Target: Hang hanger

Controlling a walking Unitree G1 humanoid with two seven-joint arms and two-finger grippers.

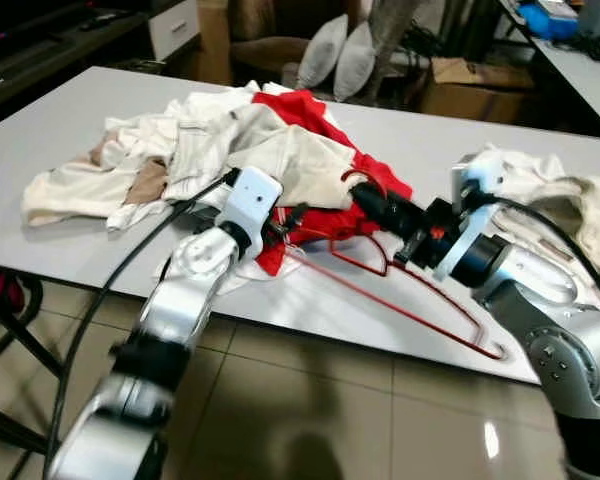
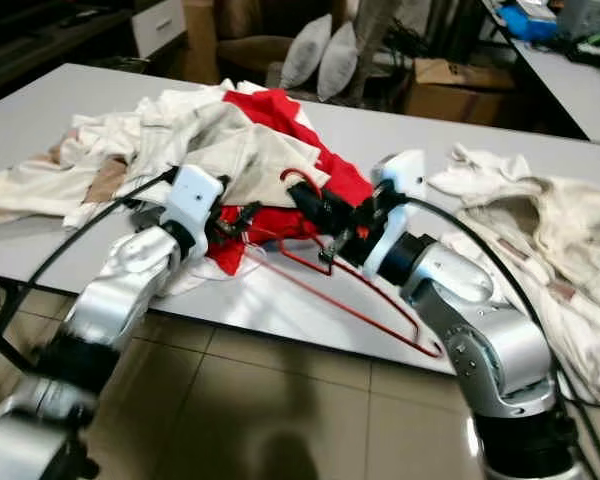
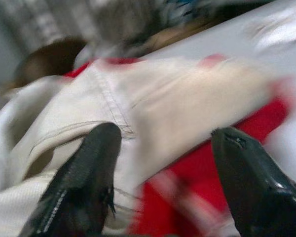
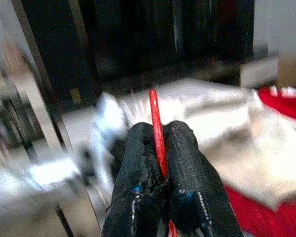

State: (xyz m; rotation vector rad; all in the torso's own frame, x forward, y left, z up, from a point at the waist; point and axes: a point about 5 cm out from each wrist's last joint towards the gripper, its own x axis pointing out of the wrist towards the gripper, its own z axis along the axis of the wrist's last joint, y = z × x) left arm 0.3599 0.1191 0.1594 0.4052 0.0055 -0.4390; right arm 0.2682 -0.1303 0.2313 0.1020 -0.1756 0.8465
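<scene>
A red wire hanger (image 1: 410, 300) is held up above the white table (image 1: 60, 110) near its front edge, with its hook up against a red garment (image 1: 300, 110). My right gripper (image 1: 368, 207) is shut on the hanger's neck; in the right wrist view the red wire (image 4: 154, 113) runs between the pressed fingertips (image 4: 187, 148). My left gripper (image 1: 285, 222) is open, its fingers (image 3: 96, 163) low over cream cloth (image 3: 187, 98) and red cloth at the edge of the clothes pile (image 1: 180, 140). Part of the hanger's hook is hidden by my right gripper's fingers.
A second heap of cream clothes (image 1: 570, 200) lies at the table's right end. Beyond the table are two grey pillows (image 1: 340, 55), a cardboard box (image 1: 470, 85) and another table (image 1: 590, 70). Tiled floor (image 1: 330, 400) lies in front, with a black frame (image 1: 10, 330) at left.
</scene>
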